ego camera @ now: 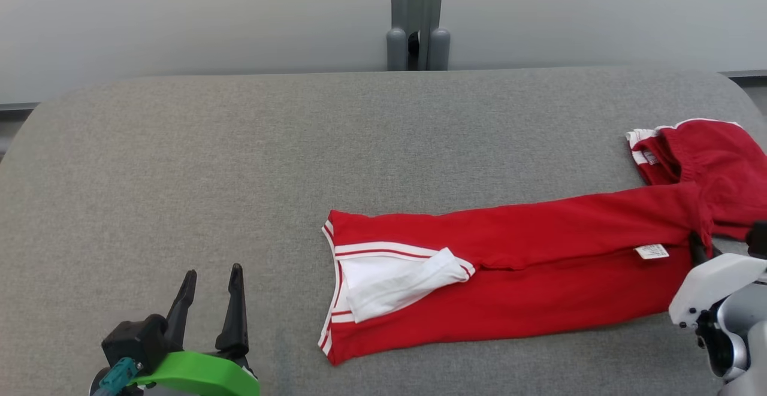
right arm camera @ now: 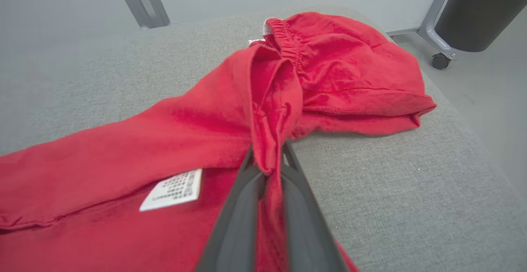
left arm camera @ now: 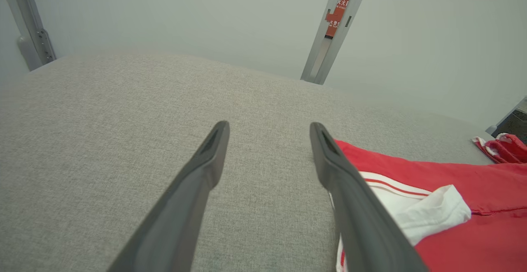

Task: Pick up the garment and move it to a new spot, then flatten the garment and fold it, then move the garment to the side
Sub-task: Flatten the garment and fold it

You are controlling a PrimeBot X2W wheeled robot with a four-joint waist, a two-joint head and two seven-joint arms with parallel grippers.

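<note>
One gripper is engaging: the right gripper (right arm camera: 267,159) is pinching a raised fold of the long red cotton garment (ego camera: 527,264), which is lying from mid-table to the right edge of the grey fabric table (ego camera: 180,162). The left gripper (ego camera: 213,273) is hovering with its fingers spread and empty near the front-left corner. The pick-up step appears to be under way, and the next move is calling for a clean lift and carry.

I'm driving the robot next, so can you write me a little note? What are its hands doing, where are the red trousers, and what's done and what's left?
Right hand: shut on a pinch of the red trousers, near the waist.
Left hand: open, holding nothing, over the grey table, to the left of the trousers.
Trousers: stretched along the table, with the waist end bunched at the robot's right.
Done: grip taken. I cannot tell whether the first move is finished.
Left: flatten, fold, move aside.
</note>
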